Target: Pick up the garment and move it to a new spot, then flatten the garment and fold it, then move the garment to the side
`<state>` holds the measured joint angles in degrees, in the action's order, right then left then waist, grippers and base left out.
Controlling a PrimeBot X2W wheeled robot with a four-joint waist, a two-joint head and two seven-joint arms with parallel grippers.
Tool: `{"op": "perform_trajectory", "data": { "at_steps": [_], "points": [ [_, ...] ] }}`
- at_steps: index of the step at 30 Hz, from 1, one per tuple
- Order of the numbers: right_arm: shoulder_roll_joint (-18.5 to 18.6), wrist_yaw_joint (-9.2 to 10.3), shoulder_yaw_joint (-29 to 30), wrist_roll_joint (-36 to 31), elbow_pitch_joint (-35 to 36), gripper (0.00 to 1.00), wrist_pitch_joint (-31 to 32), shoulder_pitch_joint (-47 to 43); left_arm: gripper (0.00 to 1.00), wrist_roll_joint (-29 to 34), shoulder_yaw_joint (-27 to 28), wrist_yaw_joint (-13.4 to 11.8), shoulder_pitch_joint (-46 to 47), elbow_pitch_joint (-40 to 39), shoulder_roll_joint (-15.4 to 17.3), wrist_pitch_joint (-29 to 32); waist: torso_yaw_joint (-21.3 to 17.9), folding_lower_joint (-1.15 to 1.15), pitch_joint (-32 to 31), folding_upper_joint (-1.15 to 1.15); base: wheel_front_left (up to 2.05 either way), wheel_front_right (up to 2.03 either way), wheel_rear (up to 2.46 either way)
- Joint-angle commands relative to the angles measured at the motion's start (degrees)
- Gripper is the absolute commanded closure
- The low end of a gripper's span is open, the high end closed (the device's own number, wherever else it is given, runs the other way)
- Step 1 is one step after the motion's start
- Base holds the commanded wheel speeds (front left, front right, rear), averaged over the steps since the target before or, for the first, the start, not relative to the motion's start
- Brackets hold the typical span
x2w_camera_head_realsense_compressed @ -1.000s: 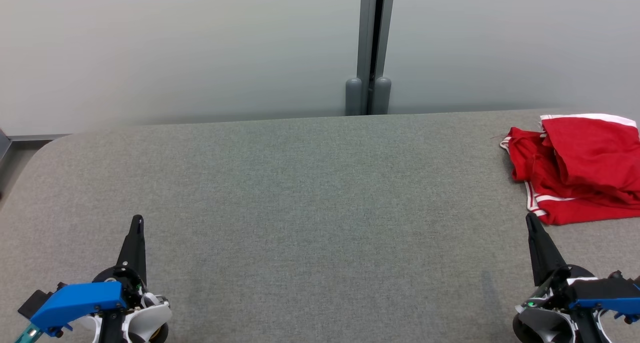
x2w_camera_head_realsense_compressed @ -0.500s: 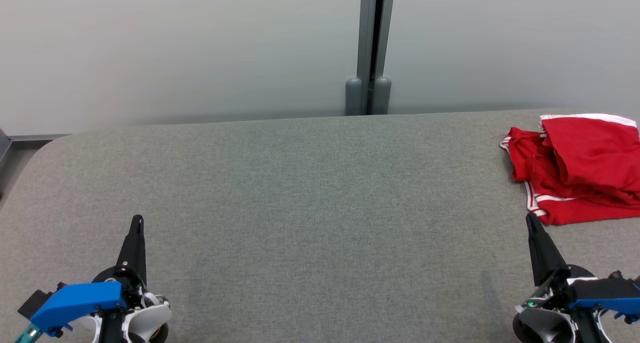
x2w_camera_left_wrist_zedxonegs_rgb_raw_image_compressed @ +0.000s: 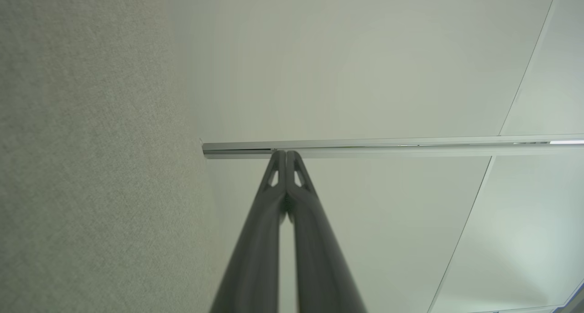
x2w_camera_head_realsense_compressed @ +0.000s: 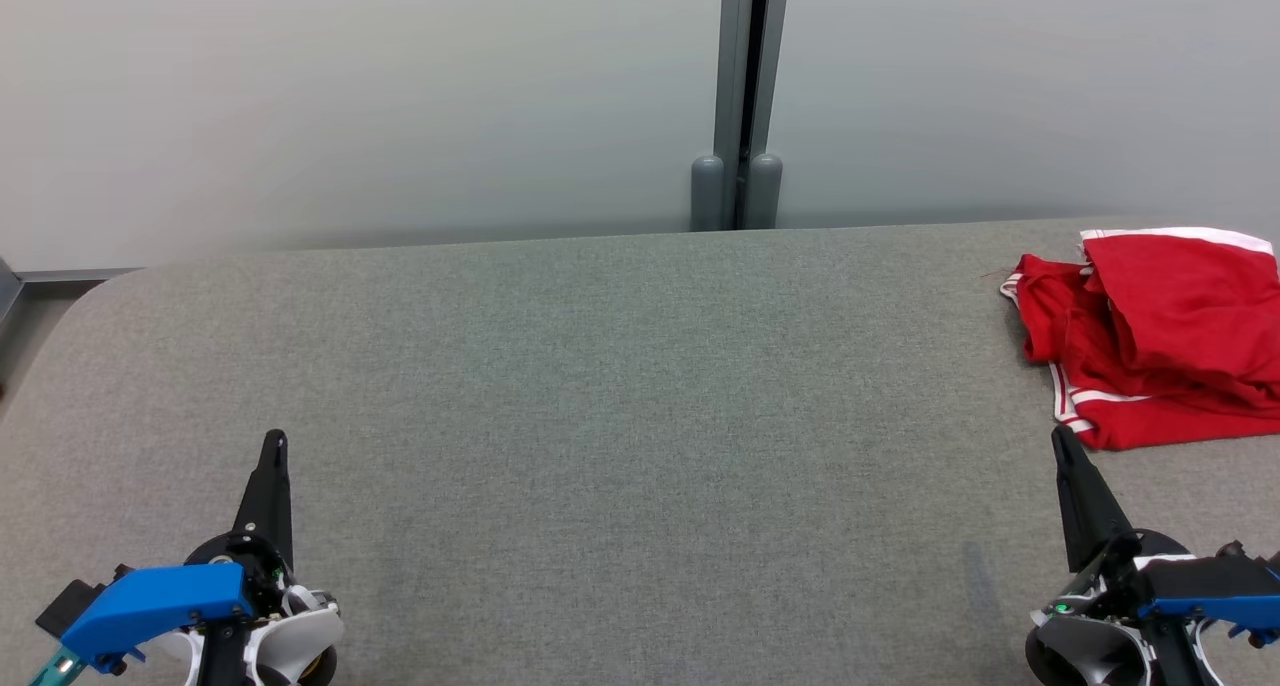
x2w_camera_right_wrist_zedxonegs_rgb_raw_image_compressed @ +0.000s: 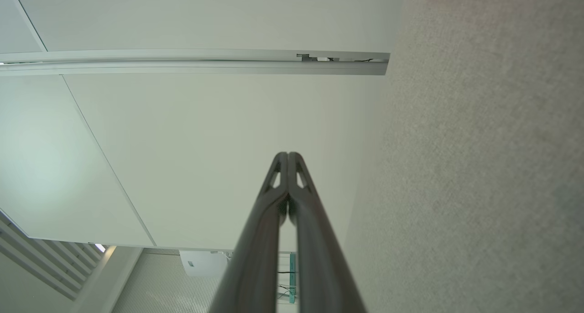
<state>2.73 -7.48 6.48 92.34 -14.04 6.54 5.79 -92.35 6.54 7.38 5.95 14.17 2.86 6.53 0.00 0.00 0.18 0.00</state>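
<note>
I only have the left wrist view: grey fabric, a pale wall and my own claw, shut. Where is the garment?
Observer: The crumpled red garment with white trim lies at the far right of the grey fabric-covered table, near its back edge.
Operator: Which claw is nearer to it?
Observer: The right claw. In the head view its tip points at the garment's near corner and stops just short of the cloth.
Operator: Is that claw open and ready?
Observer: No. In the right wrist view its two fingers are pressed together, with nothing between them.
</note>
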Motion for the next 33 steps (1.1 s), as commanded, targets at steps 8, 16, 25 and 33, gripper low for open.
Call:
{"op": "perform_trajectory", "data": {
  "at_steps": [8, 16, 25, 33],
  "points": [
    [0.28, -0.02, 0.1, 0.16, -0.09, 1.0, 0.08, 0.8, 1.0, -0.14, 0.06, 0.27, 0.51, -0.23, 0.03, 0.2, 0.0, 0.0, 0.0, 0.0, 0.0, 0.0, 0.0],
    [0.28, -0.02, 0.1, 0.16, -0.09, 1.0, 0.08, 0.8, 1.0, -0.14, 0.06, 0.27, 0.51, -0.23, 0.03, 0.2, 0.0, 0.0, 0.0, 0.0, 0.0, 0.0, 0.0],
    [0.28, -0.02, 0.09, 0.16, -0.09, 1.0, 0.08, 0.8, 1.0, -0.14, 0.06, 0.27, 0.51, -0.23, 0.03, 0.2, 0.0, 0.0, 0.0, 0.0, 0.0, 0.0, 0.0],
    [0.28, -0.02, 0.09, 0.16, -0.09, 1.0, 0.08, 0.8, 1.0, -0.14, 0.06, 0.27, 0.51, -0.23, 0.03, 0.19, 0.0, 0.0, 0.0, 0.0, 0.0, 0.0, 0.0]
  ]
}}
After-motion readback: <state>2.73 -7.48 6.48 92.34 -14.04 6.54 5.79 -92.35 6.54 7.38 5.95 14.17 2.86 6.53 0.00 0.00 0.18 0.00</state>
